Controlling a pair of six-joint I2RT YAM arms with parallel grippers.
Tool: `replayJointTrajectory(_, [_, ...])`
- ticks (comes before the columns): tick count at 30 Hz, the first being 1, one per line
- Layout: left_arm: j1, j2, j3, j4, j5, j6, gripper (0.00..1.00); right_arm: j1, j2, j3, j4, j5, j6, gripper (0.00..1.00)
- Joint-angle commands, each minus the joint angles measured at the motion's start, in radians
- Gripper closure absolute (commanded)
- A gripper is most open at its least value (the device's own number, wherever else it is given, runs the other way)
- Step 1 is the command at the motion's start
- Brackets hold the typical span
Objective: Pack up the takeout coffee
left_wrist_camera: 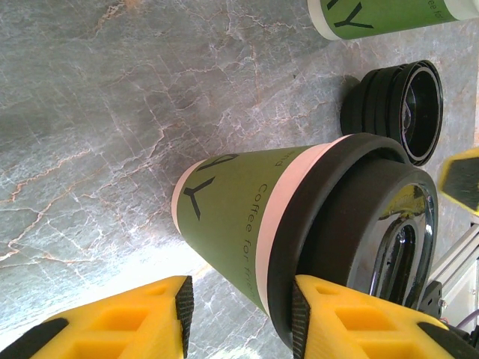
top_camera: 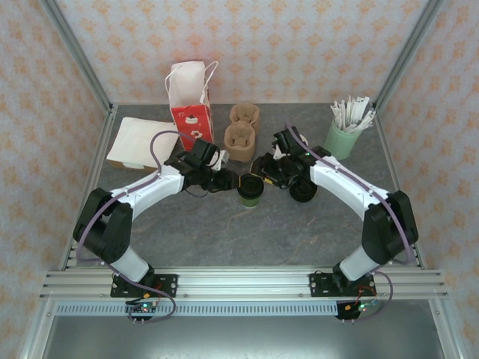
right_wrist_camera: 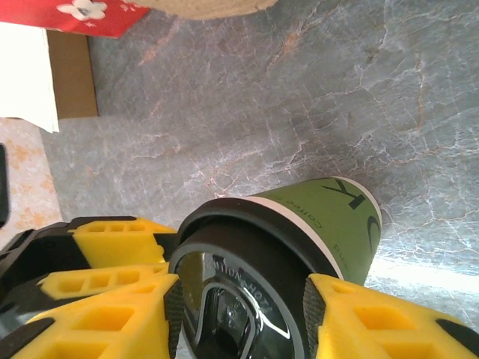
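**Lid on one cup, nothing packed yet**

I'd call this the early part of the job. One cup point(top_camera: 250, 191) stands upright mid-table with its lid point(left_wrist_camera: 359, 217) seated, so capping looks done for that one. Neither of the two carriers point(top_camera: 239, 140) behind it has a cup in its wells that I can see, and the bag point(top_camera: 188, 112) stands at the back, well apart. What is left, by my reckoning, is to move this cup into a carrier, deal with the second cup point(left_wrist_camera: 382, 15), and then bag it all. The second cup sits at the edge of the left wrist view near the spare lids point(top_camera: 303, 192). I can't tell whether it is capped.

Both arms meet at the cup. My left gripper point(left_wrist_camera: 239, 292) comes in from the left with its jaws partly open beside the cup. One pad is against the lid's rim and the other has a sliver of table point(left_wrist_camera: 112, 112) showing beside it, so I can't say it is clamped. My right gripper point(right_wrist_camera: 241, 292) straddles the lid from the other side, also partly open, pads very close to the rim. I can't tell whether it grips.

The cup is olive-green paper with a cream band at top and base, dark lettering and a Y-shaped mark. The lid is glossy black, sits level all round, and shows no dents.
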Motion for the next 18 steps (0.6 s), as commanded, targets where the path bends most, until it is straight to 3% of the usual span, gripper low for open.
replayJointTrajectory(1, [-0.014,0.036,-0.009,-0.106,-0.064,0.028,0.6,0.011,0.03,0.041,-0.029,-0.005,-0.04,0.52])
replayJointTrajectory(18, [-0.019,0.039,-0.009,-0.103,-0.069,0.028,0.6,0.011,0.022,0.054,-0.131,0.095,-0.109,0.49])
